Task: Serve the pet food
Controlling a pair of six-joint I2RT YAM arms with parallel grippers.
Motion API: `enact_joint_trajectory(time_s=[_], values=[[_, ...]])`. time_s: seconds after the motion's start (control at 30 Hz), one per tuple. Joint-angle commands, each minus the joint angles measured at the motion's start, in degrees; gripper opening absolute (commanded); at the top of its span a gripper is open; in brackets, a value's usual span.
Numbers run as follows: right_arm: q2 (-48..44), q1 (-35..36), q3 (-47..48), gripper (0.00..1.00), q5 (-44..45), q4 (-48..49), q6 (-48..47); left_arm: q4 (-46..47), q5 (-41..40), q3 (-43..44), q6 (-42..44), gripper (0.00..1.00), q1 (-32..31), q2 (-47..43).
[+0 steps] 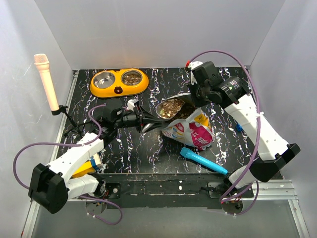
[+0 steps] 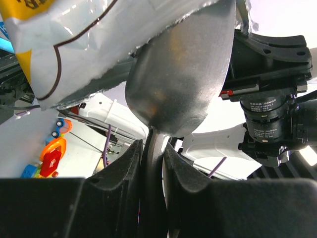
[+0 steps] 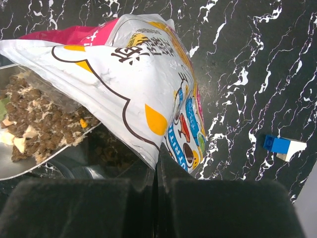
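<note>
My left gripper (image 1: pixel 140 119) is shut on the handle of the grey metal scoop (image 1: pixel 171 108), whose bowl is heaped with brown pet food (image 1: pixel 173 106) at the pouch mouth. In the left wrist view the scoop's underside (image 2: pixel 181 79) rises from between my fingers (image 2: pixel 126 168). My right gripper (image 1: pixel 198 94) is shut on the top edge of the printed pouch (image 1: pixel 194 128), holding it up. The right wrist view shows the pouch (image 3: pixel 138 84) pinched in the gripper (image 3: pixel 157 166) and the pet food (image 3: pixel 44 119) in the scoop. The orange double bowl (image 1: pixel 119 82) holds some kibble in its right cup (image 1: pixel 132 78).
A blue marker-like tube (image 1: pixel 203 160) lies near the front edge. A pink microphone (image 1: pixel 45 79) stands on a clamp at the left wall. A small blue and white brick (image 3: pixel 283 147) lies right of the pouch. The bowl's left cup (image 1: pixel 104 80) looks bare.
</note>
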Motion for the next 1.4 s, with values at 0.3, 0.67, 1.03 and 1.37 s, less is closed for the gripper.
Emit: enact_joint_trajectory(time_s=[0.3,0.67,1.03,1.37], values=[[-5.41,-1.47,3.64,0.01,3.65,7.54,1.13,-4.10,-1.80,2.93,2.14,0.00,1.57,-6.80],[-1.54,-3.15,9.00,0.01,5.67,5.07,4.04,-5.24,3.12,3.72,2.31,0.00,1.66,-7.86],[1.45,-3.85,13.84,0.01,6.11,2.61,5.35,-5.59,5.58,3.63,2.23,0.00,1.57,-9.00],[0.92,-5.43,13.31,0.01,6.64,1.99,6.58,-7.70,5.94,6.35,4.51,0.00,1.57,-9.18]])
